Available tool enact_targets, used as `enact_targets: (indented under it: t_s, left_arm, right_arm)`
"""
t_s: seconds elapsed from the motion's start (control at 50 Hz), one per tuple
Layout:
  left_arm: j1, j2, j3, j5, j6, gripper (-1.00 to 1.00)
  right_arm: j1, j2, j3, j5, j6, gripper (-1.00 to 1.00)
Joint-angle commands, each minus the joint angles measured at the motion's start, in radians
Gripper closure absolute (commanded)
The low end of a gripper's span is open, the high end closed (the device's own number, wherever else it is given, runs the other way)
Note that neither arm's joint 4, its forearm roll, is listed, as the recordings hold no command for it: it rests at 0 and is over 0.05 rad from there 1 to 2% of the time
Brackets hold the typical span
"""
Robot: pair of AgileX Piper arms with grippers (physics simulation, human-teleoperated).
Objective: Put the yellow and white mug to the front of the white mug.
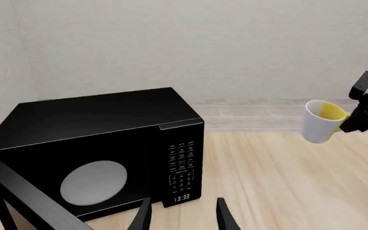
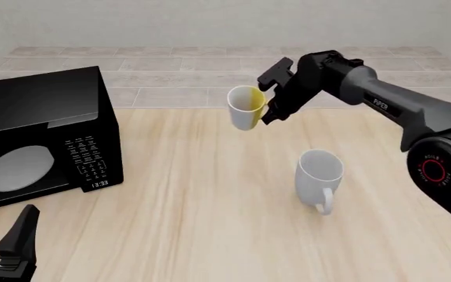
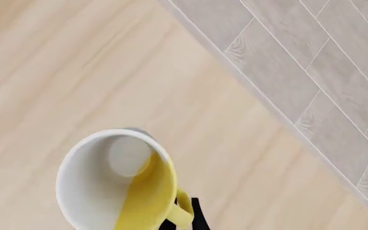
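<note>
Bright, even, sharp renders; faint soft shadows.

Light wood table (image 2: 171, 194), black microwave (image 2: 37, 135) on it (far left); grey tiled floor (image 2: 171, 64), pale wall (image 2: 209, 20).

The microwave (image 2: 41, 135) is cut off at the front view's left edge, as is the left gripper (image 2: 6, 249) at the bottom.
</note>
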Motion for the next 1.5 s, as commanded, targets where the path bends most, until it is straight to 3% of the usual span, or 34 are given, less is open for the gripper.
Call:
enact_targets:
  t_s: [0.02,0.6,0.7,1.08,1.3,1.5]
  left_arm:
    - [0.0,0.0,0.0,0.0,0.0,-1.0]
    - [0.0,0.0,0.0,0.0,0.0,-1.0]
    - [0.0,0.0,0.0,0.0,0.0,-1.0]
    - [0.0,0.0,0.0,0.0,0.0,-1.0]
    - [0.0,0.0,0.0,0.0,0.0,-1.0]
    - [0.0,0.0,0.0,0.0,0.0,-1.0]
  right_arm:
    - [-0.056,-0.023,0.062,-0.033,-0.009,1.0]
    - [-0.199,-0.026,0.166,-0.097,-0.036,1.0]
    - [-0.244,-0.016,0.173,-0.103,-0.068,1.0]
    - [-0.325,0.016,0.193,-0.146,-0.092,1.0]
    - [-0.337,0.077,0.143,-0.153,-0.113,1.0]
    - [-0.315,0.113,0.126,-0.163,-0.089,1.0]
